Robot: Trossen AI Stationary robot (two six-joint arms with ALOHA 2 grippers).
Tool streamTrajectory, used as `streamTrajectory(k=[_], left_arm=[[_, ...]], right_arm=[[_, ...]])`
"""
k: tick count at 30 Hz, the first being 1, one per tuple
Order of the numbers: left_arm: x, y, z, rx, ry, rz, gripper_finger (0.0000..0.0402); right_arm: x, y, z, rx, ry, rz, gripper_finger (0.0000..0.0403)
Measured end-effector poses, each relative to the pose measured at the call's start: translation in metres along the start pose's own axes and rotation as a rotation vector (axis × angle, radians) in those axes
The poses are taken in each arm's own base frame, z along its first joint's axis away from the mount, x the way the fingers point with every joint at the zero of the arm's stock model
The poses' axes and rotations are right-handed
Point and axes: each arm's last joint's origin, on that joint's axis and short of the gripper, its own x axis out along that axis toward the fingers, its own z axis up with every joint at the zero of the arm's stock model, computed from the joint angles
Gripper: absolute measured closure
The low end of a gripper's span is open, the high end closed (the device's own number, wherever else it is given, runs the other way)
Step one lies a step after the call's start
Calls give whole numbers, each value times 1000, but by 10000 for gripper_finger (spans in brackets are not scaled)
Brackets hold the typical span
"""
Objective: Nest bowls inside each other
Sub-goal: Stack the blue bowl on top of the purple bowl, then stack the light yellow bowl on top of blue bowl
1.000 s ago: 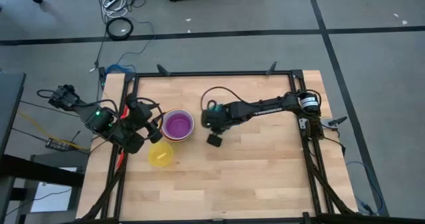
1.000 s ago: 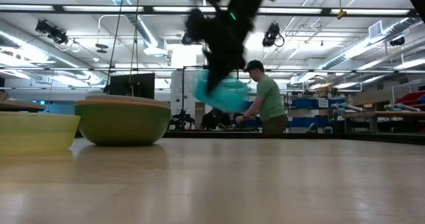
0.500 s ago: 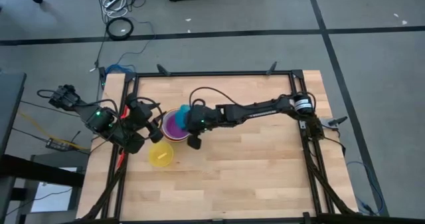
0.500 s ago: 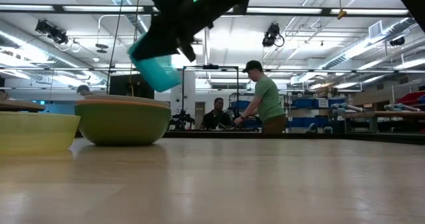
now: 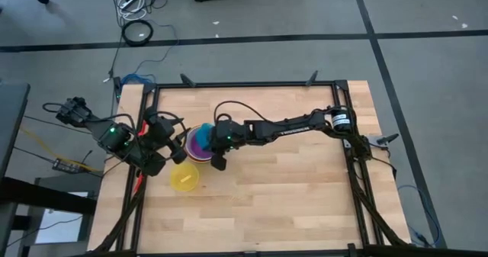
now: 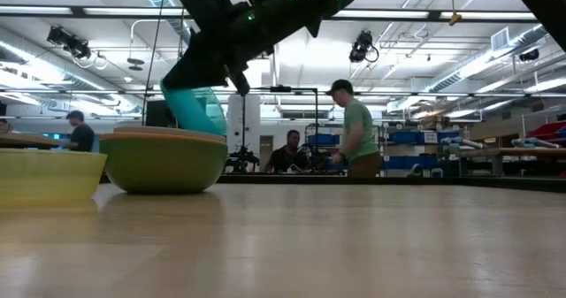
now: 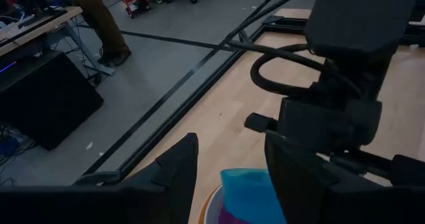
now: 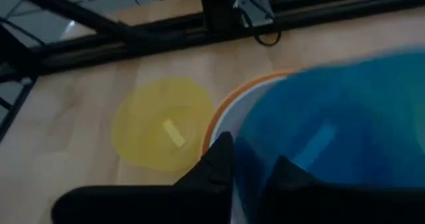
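Fingers of the right gripper (image 5: 216,141) look clamped on the rim of the blue bowl (image 6: 196,109), 1 finger inside the wall and 1 outside per the right wrist view; the grip seems intact, though whether it's starting to loosen I can't tell. Left gripper (image 5: 177,144) waits at the stack's left edge, fingers partly open w/ nothing between them, as the left wrist view shows.

Progress:
- Sage green bowl (image 6: 164,161) sits on the table (image 5: 290,196) as the base.
- Orange bowl (image 8: 247,86) shows as a rim inside it.
- White bowl (image 8: 222,114) shows as a rim just inside the orange.
- Blue bowl is tilted, lower edge dipping into the stack, upper part above the rims – not seated yet.
- Purple bowl (image 5: 200,146) already lies in the stack under the blue, so order looks right: blue is prob. smaller & should nest inside it.
- Yellow bowl (image 5: 184,178) alone on the table, just beside the stack, untouched.

So 4 stacked, 1 going in, 1 left.
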Motion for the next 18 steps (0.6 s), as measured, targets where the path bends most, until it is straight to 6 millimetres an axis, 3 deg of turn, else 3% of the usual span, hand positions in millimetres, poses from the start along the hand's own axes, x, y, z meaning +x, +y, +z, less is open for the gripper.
streamTrajectory(k=[10,15,18], left_arm=[[0,0,0,0,0,0,218],[0,0,-1,6,18,-14,218],[-2,3,-6,-16,119,-89,218]], right_arm=[[0,0,1,25,-11,2,297],[-3,-1,-2,27,46,-11,282],[-18,-5,-4,13,159,-74,282]])
